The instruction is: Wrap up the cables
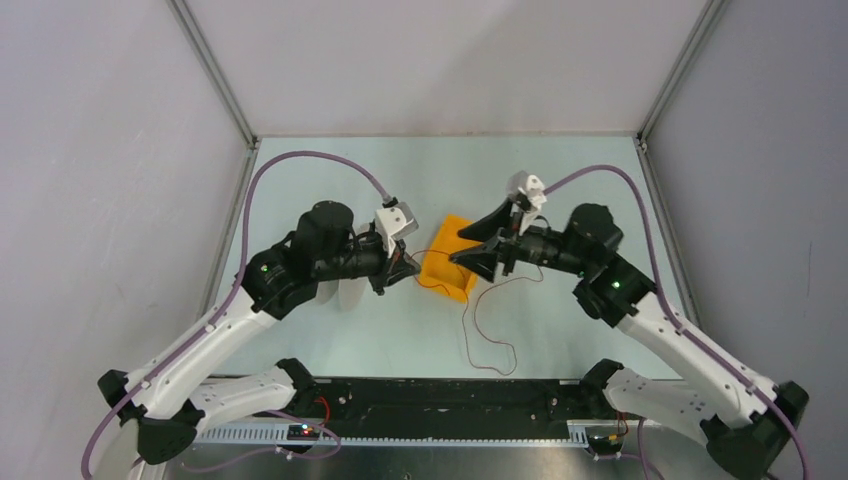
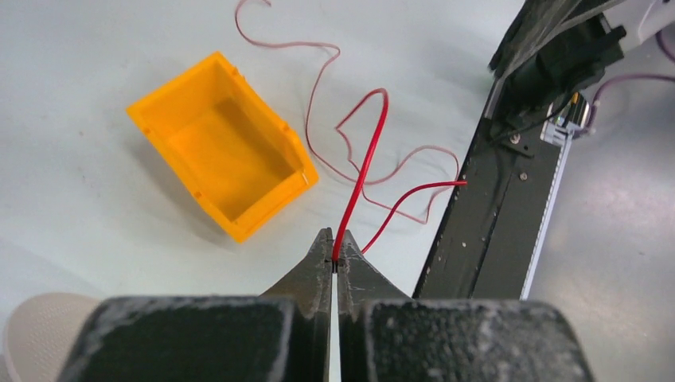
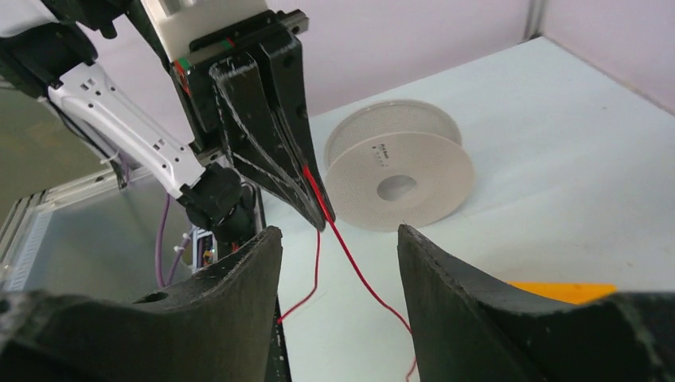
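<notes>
My left arm reaches in high beside the orange plastic bin [image 2: 263, 213], and my left gripper [image 2: 334, 255] is clenched on the thin red wire [image 2: 362, 171] just next to the bin. My right gripper [image 3: 338, 235] faces it from the bin's other side, fingers spread wide, gripping nothing. The wire trails in loose loops outside the bin, on its near side. The white spool [image 3: 398, 171] sits beyond my left gripper, away from the bin.
</notes>
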